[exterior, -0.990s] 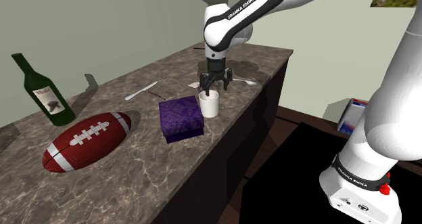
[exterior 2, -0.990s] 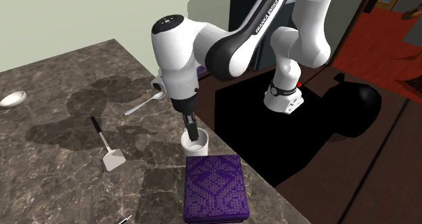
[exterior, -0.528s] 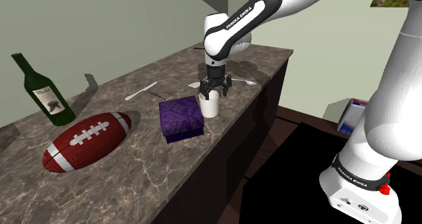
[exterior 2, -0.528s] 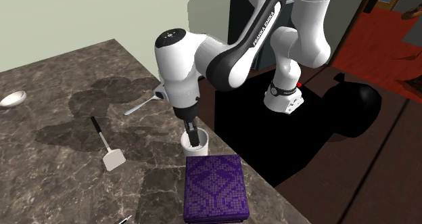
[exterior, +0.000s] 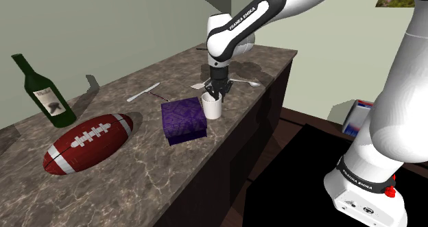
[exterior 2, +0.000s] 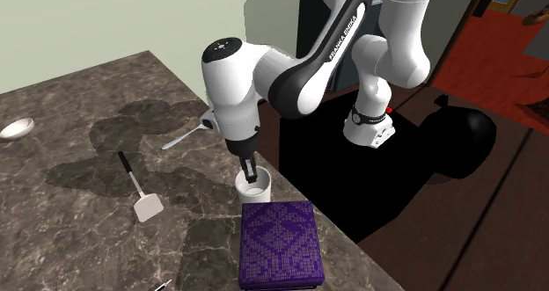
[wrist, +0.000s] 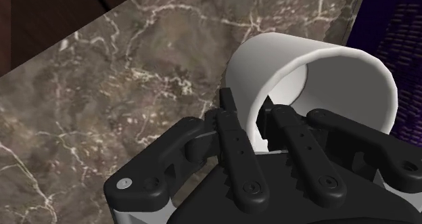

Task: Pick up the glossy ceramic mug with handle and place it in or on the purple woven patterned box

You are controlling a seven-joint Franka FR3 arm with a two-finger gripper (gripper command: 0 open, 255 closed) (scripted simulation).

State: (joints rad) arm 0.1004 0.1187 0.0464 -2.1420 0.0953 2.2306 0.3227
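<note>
Beside the purple box, the claw grips the white mug by its rim, fingers nearly together.

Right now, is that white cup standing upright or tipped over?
Upright. The mug sits on its base on the counter, mouth facing up, with the gripper clasping its wall.

The mug was plain glossy white and stood upright on the marble counter, close to its edge. The gripper pinched its wall, one finger inside and one outside. Just beside it sat the purple box, low and squarish, lying flat, with a woven diamond pattern on top.
</note>
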